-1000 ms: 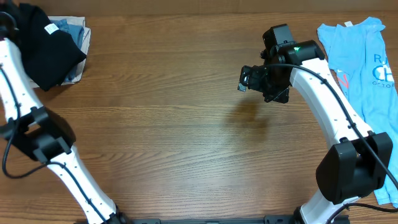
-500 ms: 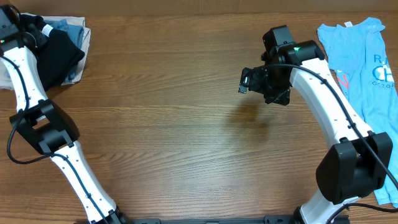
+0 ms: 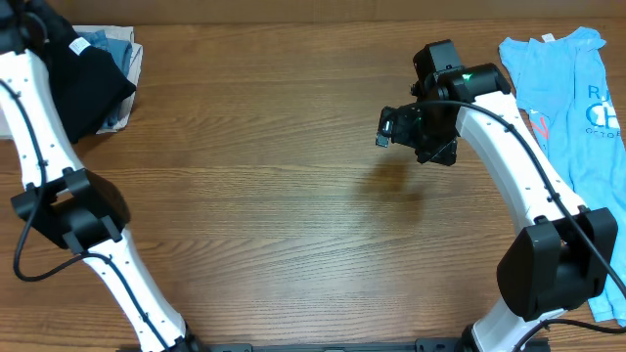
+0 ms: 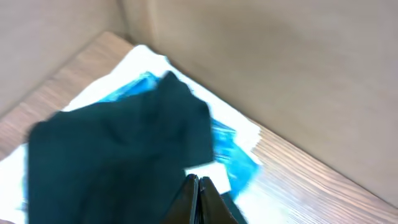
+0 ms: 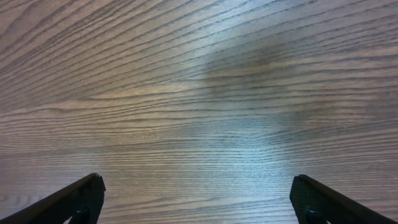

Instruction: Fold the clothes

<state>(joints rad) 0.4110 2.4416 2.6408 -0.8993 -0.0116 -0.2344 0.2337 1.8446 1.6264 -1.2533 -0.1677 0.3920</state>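
The clothes, a black T-shirt [image 3: 86, 80], lie bunched on a pile of light fabric at the table's back left corner. In the left wrist view the T-shirt [image 4: 118, 155] spreads over blue and white cloth. My left gripper [image 4: 198, 182] hangs just above it, jaws pressed together with nothing seen between them. In the overhead view the gripper's fingers run off the top left corner. My right gripper [image 3: 384, 127] hovers over bare wood right of centre. In its wrist view the right gripper [image 5: 196, 183] stands wide open and empty.
A light blue printed T-shirt [image 3: 572, 108] lies spread along the table's right edge. Blue and white garments [image 3: 115, 49] sit under the black T-shirt. A wall [image 4: 280, 74] rises right behind the pile.
My left arm has swung about over the back left pile and now reaches a little further right. The black T-shirt is still on the pile. The right arm has barely moved.
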